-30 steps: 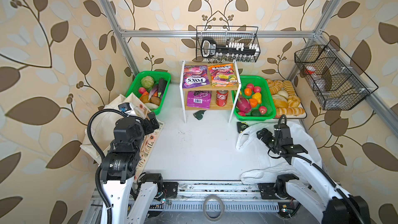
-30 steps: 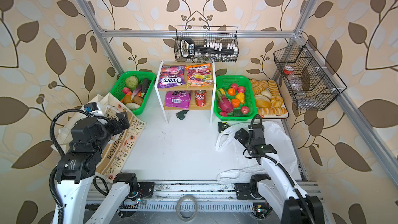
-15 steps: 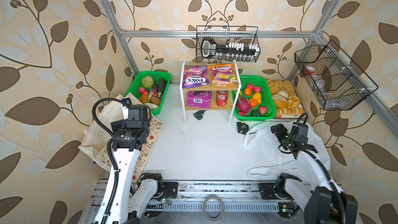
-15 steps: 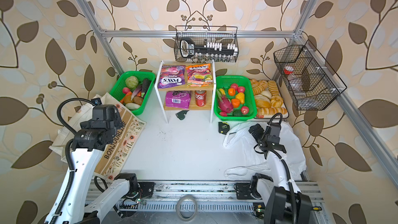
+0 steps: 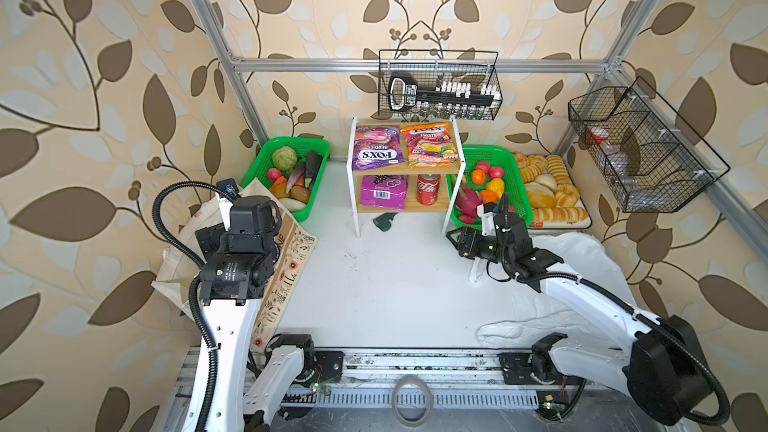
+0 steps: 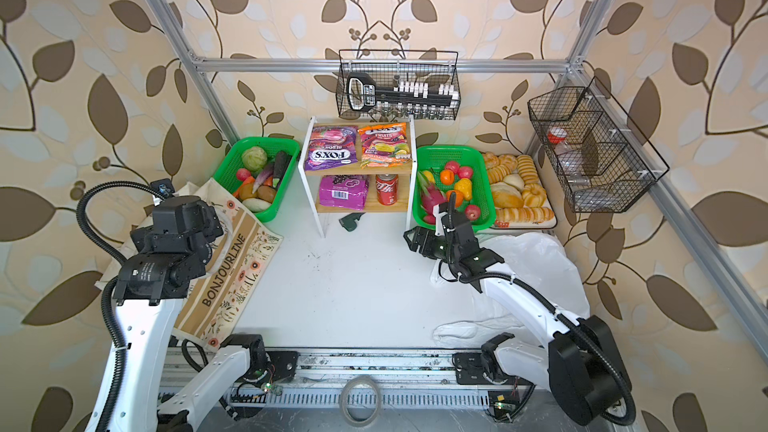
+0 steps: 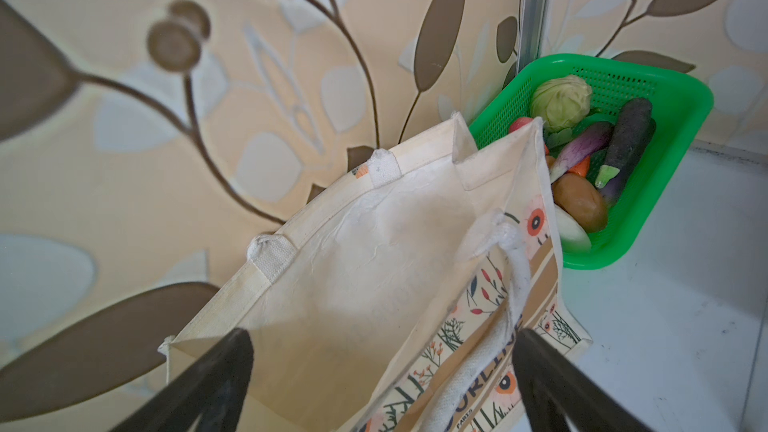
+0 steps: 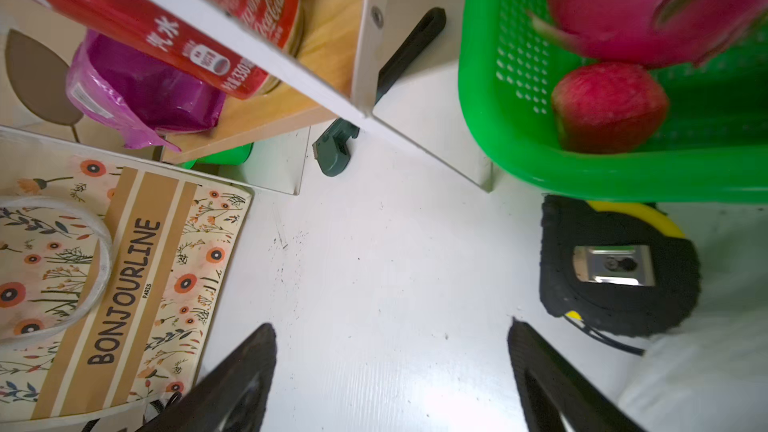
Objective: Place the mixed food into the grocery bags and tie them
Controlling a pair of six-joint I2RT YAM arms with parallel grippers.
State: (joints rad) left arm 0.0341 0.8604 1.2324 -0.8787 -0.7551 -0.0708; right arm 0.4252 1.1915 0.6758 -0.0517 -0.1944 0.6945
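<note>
Broadly, the white counter (image 5: pixel 374 284) carries a cream floral-print canvas tote (image 6: pixel 232 280), mouth gaping, left of the white-framed two-tier wooden rack (image 5: pixel 445 197), and a thin white crinkled plastic carrier (image 5: pixel 590 259) slumped right of that rack. A green plastic mesh basket (image 5: pixel 492 153) just right of the rack holds a pink toy dragon fruit (image 5: pixel 465 205). The left end effector (image 7: pixel 382 338) hangs spread and empty over the tote's mouth. The right end effector (image 8: pixel 390 326), likewise spread and empty, hovers before the rack's right leg. A purple sweets packet (image 5: pixel 382 192) and a red soda can (image 5: pixel 428 189) sit on the rack's lower shelf.
</note>
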